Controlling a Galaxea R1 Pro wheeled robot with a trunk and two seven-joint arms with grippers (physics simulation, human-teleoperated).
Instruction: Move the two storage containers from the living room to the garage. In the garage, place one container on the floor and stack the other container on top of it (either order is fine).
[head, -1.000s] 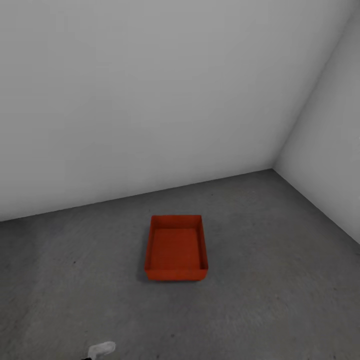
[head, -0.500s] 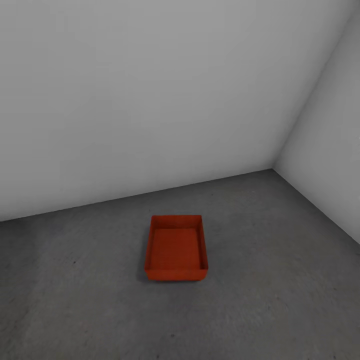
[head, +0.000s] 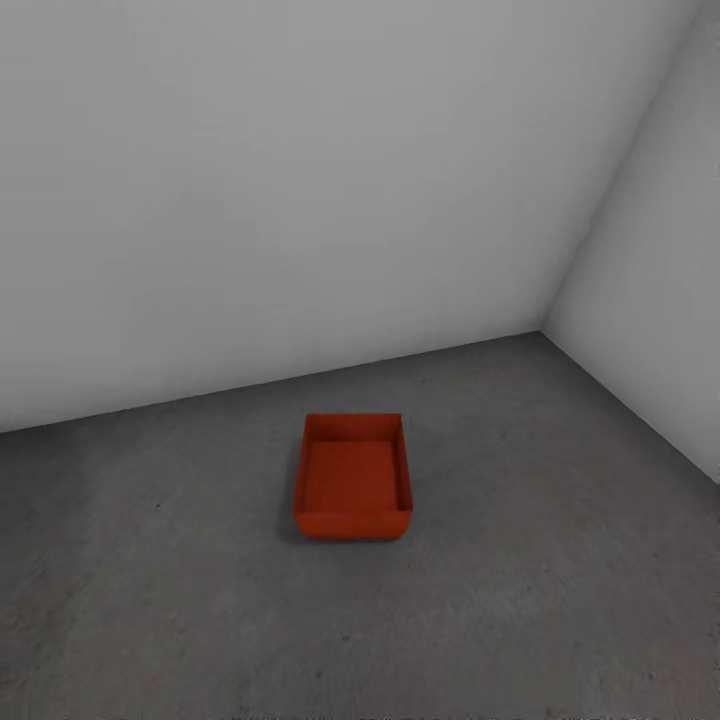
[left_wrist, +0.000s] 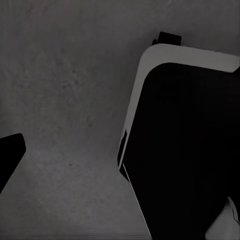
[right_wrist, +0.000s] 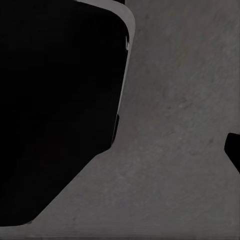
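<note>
One orange-red storage container sits upright on the dark grey concrete floor of the garage, a little out from the corner of the white walls, and its inside looks bare. The left wrist view holds one dark fingertip of my left gripper at the picture's edge, over bare floor. One dark fingertip of my right gripper likewise sits at the edge of the right wrist view. Both stand spread wide with nothing between them, well away from the container.
White-grey walls meet in a corner at the back right. My black base with its pale rim covers much of the left wrist view and also appears as the base in the right wrist view. Grey floor surrounds the container on every side.
The head camera has drawn back slightly, so the container sits higher and smaller in the picture. A pale piece of my left arm at the bottom edge has left the view.
</note>
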